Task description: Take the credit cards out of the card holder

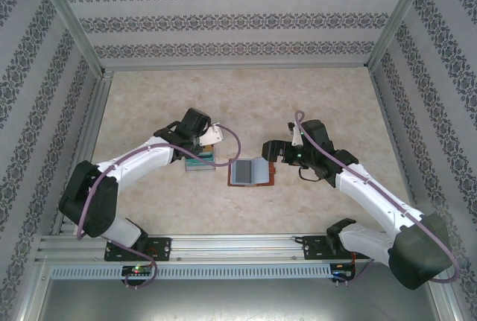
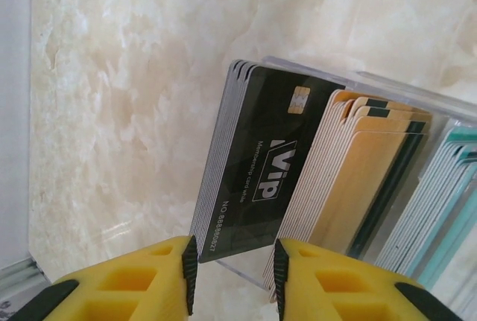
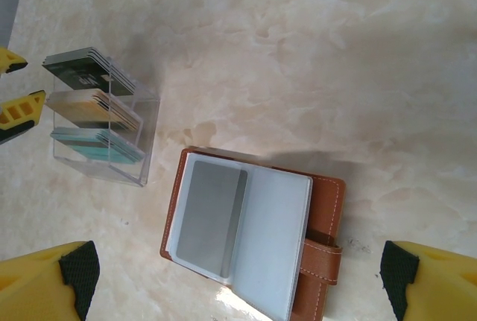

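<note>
The clear plastic tray point(image 3: 146, 142) stands on the marble-patterned table point(image 3: 335, 53) and has three compartments in a row. One holds a stack of black VIP cards point(image 2: 257, 179), the middle one holds tan cards point(image 2: 350, 187), and the last holds teal cards point(image 2: 440, 202). All of them stand on edge and lean a little.

The card holder point(image 3: 324, 209) lies spread open on the table near the tray, not touching it, and in the top view it is between the two arms. It is of reddish-brown leather with pale stitching and has a snap tab point(image 3: 322, 255) on one side. Inside it is blue-grey. One grey credit card point(image 3: 212, 217) sits in the pocket nearer the tray. The other leaf holds no card.

The left gripper point(image 2: 232, 276) is at the black-card end of the tray, its jaws parted and gripping nothing. The right gripper point(image 3: 237, 280) hangs above the card holder with its jaws spread wide, and it is empty.
</note>
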`<state>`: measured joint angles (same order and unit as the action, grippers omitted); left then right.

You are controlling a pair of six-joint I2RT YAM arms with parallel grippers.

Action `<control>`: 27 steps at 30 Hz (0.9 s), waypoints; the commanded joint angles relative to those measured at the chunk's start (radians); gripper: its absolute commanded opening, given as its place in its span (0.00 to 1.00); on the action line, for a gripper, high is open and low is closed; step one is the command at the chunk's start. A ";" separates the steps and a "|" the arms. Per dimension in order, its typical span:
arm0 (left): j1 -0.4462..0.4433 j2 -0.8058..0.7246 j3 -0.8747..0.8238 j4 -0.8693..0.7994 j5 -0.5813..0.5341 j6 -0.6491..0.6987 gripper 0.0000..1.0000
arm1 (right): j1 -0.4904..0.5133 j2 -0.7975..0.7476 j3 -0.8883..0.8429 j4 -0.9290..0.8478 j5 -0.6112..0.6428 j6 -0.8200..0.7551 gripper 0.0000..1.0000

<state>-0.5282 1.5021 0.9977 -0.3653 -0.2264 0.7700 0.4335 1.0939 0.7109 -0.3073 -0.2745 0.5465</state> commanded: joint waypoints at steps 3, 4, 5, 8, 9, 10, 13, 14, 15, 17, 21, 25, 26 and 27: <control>0.010 -0.100 0.100 -0.120 0.118 -0.311 0.49 | -0.003 0.032 0.005 0.031 -0.046 0.005 0.97; 0.010 -0.109 0.119 -0.144 0.155 -0.391 0.54 | 0.004 0.040 0.009 0.033 -0.047 0.004 0.95; 0.011 -0.114 0.134 -0.156 0.177 -0.470 0.60 | 0.010 0.048 0.013 0.035 -0.050 0.003 0.93; 0.009 -0.110 0.203 -0.220 0.282 -0.758 0.67 | 0.050 0.086 0.031 0.039 -0.044 -0.002 0.87; 0.009 -0.104 0.217 -0.235 0.306 -0.844 0.67 | 0.063 0.099 0.036 0.040 -0.038 -0.001 0.84; 0.009 -0.097 0.228 -0.246 0.335 -0.936 0.66 | 0.078 0.116 0.039 0.043 -0.033 0.001 0.82; 0.009 -0.087 0.192 -0.206 0.475 -1.137 0.63 | 0.118 0.163 0.042 0.062 -0.025 0.016 0.70; 0.005 -0.086 0.160 -0.163 0.528 -1.193 0.62 | 0.130 0.176 0.041 0.068 -0.019 0.020 0.68; 0.000 -0.085 0.129 -0.123 0.554 -1.241 0.62 | 0.141 0.189 0.039 0.071 -0.013 0.023 0.64; -0.020 -0.084 0.058 -0.038 0.575 -1.338 0.61 | 0.163 0.221 0.038 0.068 0.006 0.029 0.58; -0.053 -0.052 -0.020 0.038 0.584 -1.458 0.57 | 0.173 0.261 0.012 0.069 0.035 0.053 0.56; -0.096 0.009 -0.061 0.108 0.623 -1.537 0.55 | 0.173 0.270 -0.012 0.032 0.103 0.056 0.55; -0.105 0.024 -0.065 0.129 0.635 -1.551 0.55 | 0.171 0.271 -0.018 0.025 0.118 0.056 0.55; -0.114 0.043 -0.069 0.150 0.648 -1.566 0.55 | 0.168 0.272 -0.025 0.020 0.126 0.056 0.54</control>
<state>-0.6113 1.5093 0.9424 -0.3367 0.3599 -0.6727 0.6003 1.3586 0.7094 -0.2554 -0.2211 0.5880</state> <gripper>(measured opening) 0.547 0.546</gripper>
